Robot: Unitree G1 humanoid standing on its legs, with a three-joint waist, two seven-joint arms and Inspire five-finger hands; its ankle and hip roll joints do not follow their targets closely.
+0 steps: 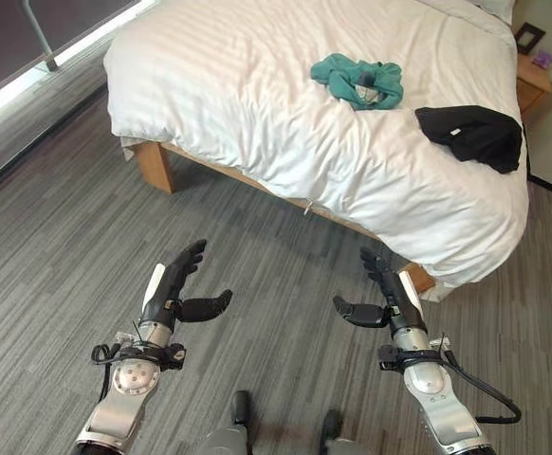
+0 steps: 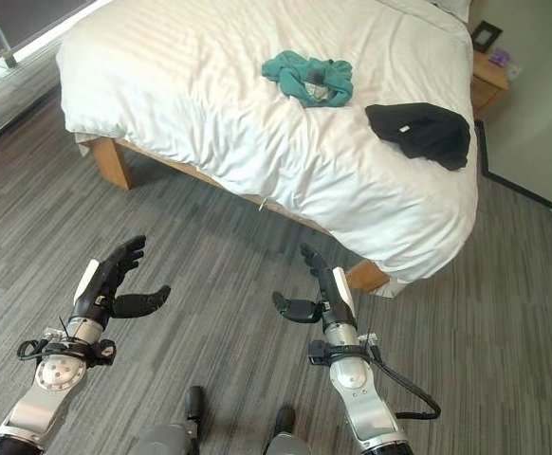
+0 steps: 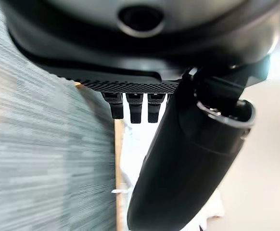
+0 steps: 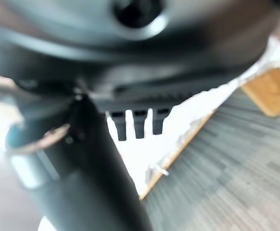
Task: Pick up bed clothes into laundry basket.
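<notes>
A crumpled teal garment [image 1: 358, 81] lies on the white bed [image 1: 257, 104], toward its far side. To its right, near the bed's right edge, a black garment [image 1: 472, 134] is bunched up. My left hand [image 1: 174, 289] hovers over the grey floor in front of the bed, fingers straight, thumb out, holding nothing. Level with it on the right, near the bed's near corner, my right hand [image 1: 387, 289] is open and empty too. In the wrist views, straight fingers [image 3: 135, 107] and fingers [image 4: 138, 123] point toward the bed.
Wooden bed legs [image 1: 154, 165] show under the hanging duvet. A wooden nightstand [image 1: 533, 83] with a small dark frame [image 1: 529, 37] stands at the far right. A bright window strip [image 1: 29, 71] runs along the far left. Grey carpet [image 1: 58, 246] spreads before the bed.
</notes>
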